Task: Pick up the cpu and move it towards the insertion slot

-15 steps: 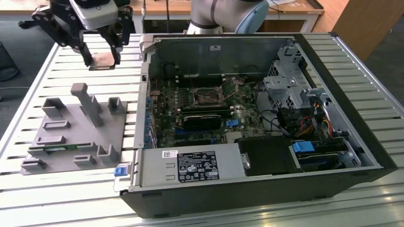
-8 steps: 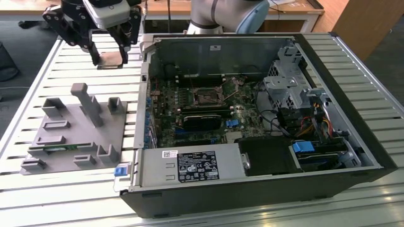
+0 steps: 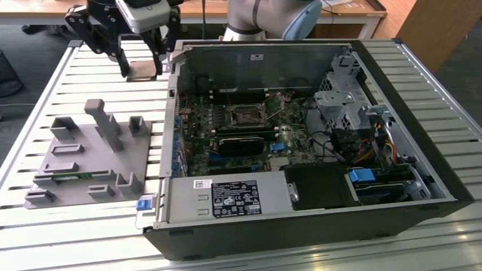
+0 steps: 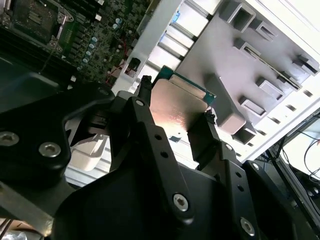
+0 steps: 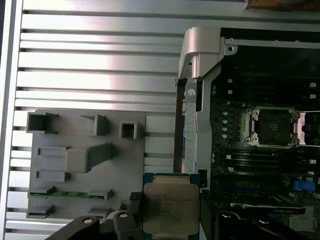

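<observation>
My gripper (image 3: 141,72) is shut on the cpu (image 3: 142,70), a flat square chip with a silver top. It hangs above the slatted table, just outside the open computer case's wall on the exterior view's left. In the second wrist view the cpu (image 4: 175,107) sits edge-on between two black fingers (image 4: 142,117). In the first wrist view the cpu (image 5: 170,207) faces the camera. The insertion slot (image 3: 247,116) is a dark square socket with a silvery frame on the motherboard inside the case. It shows in both wrist views (image 5: 274,127) (image 4: 32,17) and lies apart from the chip.
A grey plastic tray (image 3: 83,152) with upright posts and recesses lies on the slatted table (image 3: 45,90), holding a thin green circuit strip (image 3: 71,176). The open case (image 3: 301,237) has drive cages, cables and a power supply (image 3: 229,197) around the motherboard.
</observation>
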Robot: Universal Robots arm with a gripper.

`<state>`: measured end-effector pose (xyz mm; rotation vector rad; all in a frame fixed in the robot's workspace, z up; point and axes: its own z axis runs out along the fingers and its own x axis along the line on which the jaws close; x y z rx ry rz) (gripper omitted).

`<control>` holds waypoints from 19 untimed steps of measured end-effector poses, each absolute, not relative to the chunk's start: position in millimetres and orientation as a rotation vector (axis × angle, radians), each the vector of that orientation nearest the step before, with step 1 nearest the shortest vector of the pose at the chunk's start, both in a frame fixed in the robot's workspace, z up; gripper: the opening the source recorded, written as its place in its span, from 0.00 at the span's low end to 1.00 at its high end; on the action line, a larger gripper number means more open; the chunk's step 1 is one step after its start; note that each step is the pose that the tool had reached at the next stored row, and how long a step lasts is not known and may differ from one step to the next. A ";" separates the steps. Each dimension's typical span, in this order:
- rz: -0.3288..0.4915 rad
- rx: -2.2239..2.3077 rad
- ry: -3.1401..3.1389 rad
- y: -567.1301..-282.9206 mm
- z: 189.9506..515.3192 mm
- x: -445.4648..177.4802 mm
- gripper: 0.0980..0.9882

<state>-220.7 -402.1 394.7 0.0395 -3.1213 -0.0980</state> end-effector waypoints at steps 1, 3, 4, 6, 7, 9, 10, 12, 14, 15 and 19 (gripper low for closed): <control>-0.098 0.040 -3.121 -401.9 394.6 -218.8 0.50; -0.098 0.040 -3.121 -401.3 394.7 -215.1 0.50; -0.098 0.040 -3.121 -401.1 394.6 -213.2 0.50; -0.098 0.041 -3.121 -400.5 394.6 -209.4 0.50; -0.098 0.041 -3.121 -400.2 394.6 -207.8 0.50; -0.098 0.041 -3.121 -399.7 394.6 -204.1 0.50; -0.098 0.041 -3.121 -399.3 394.6 -202.4 0.50; -0.098 0.042 -3.121 -398.8 394.6 -198.7 0.50; -0.098 0.042 -3.121 -398.0 394.6 -195.3 0.50; -0.098 0.043 -3.121 -397.6 394.6 -193.6 0.50; -0.098 0.043 -3.121 -395.4 394.6 -186.6 0.50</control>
